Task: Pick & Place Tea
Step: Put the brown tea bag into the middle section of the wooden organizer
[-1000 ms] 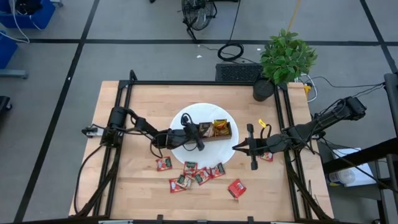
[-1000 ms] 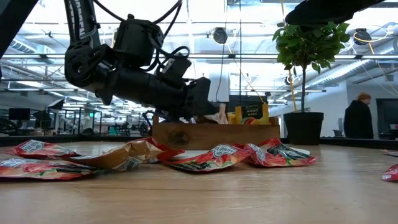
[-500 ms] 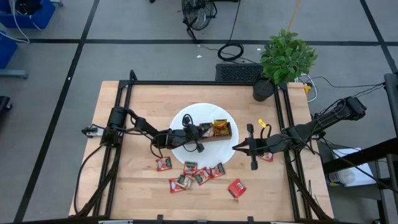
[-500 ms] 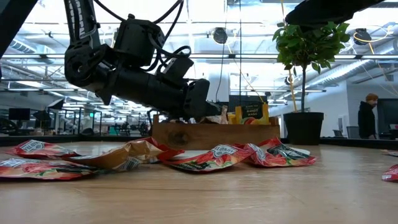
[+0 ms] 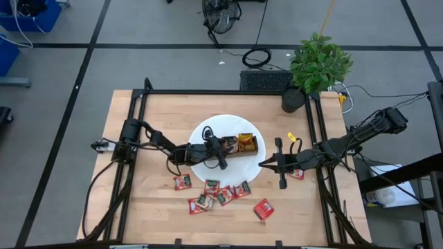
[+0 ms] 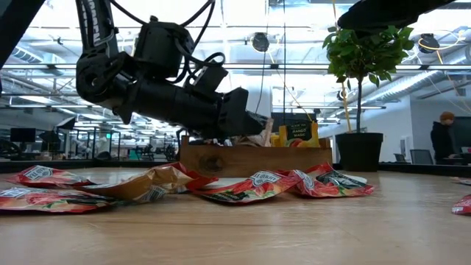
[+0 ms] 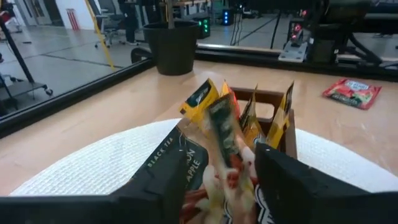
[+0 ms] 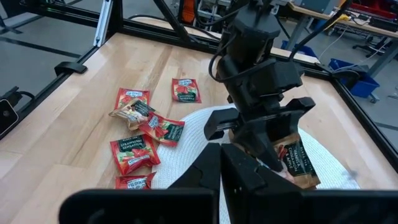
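1. My left gripper (image 5: 223,146) is over the near end of the tray (image 6: 221,162), fingers spread apart and released. A sachet (image 7: 227,140) stands between them. It looks to be resting in the tray, not pinched.
2. My right gripper (image 5: 265,164) is clenched on nothing and waits at the mat's right edge, pointed at the tray.
3. Tea: some is upright in the tray, with yellow packs (image 5: 245,142) at its right end. A loose pile (image 5: 218,196) lies on the table in front of the mat. One red (image 5: 182,182) lies to its left, one (image 5: 263,209) farther front-right, and one (image 5: 297,174) just beside my right arm.
4. Risk: the sachets in the tray lean loosely against each other. If I lift out with a finger catching one, it could tip out or drag along.
5. Risk: the tray is light-looking. A sideways nudge from my fingers could slide it on the mat (image 5: 208,131).
6. Risk: the sachets in the pile overlap, and some are crumpled. A pinch there could take two, or slip off a flat one.
7. Risk: my right arm sits close to the tray. Reaching past it for the right-side red could make the arms clash.
8. Surface: pale wood table (image 5: 152,124) with a black frame around it. The round white mat is at centre, with the tray on it.
9. Room: a potted plant (image 5: 318,63) is at the back right corner. The floor is grey with cables. An open workshop lies beyond, with a person (image 6: 444,136) far off at the right.
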